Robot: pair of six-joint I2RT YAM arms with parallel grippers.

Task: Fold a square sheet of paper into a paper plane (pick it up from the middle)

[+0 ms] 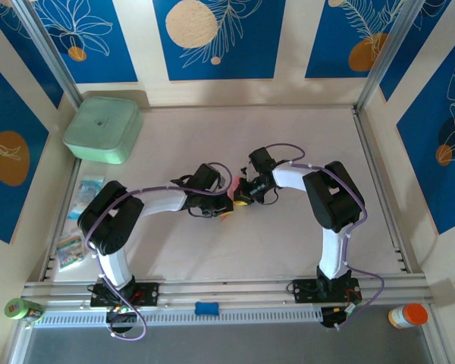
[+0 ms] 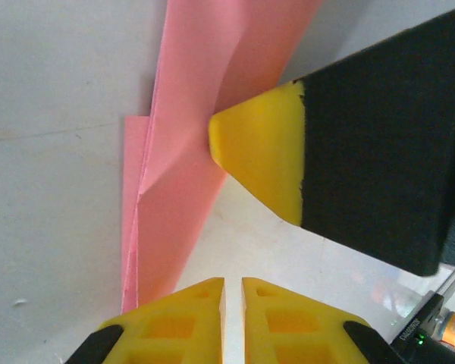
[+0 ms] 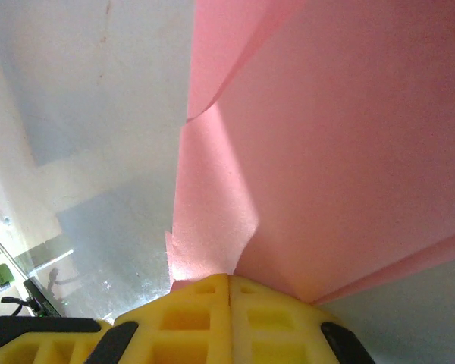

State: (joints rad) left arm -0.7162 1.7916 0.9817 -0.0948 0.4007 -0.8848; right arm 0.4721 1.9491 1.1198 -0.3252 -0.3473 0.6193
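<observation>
**Q:** What does the overhead view show?

**A:** Both arms reach to the middle of the table. There the left gripper and the right gripper meet almost tip to tip. The pink paper shows as small slivers between them.

**Q:** Which jaws hold the paper?

**A:** The right gripper has its jaws pressed together on the pink paper, which fans away from them in creased layers. In the left wrist view, one of its yellow pads bites the edge of the paper at a fold.

**Q:** And the left jaws?

**A:** The left gripper has its jaws all but together, with a narrow slit and nothing seen in it. The paper's lower end runs just beside one finger; contact cannot be told.

**Q:** What else is on the table?

**A:** A mint-green box sits at the far left corner and clear packets lie along the left edge, well apart from the paper.
</observation>
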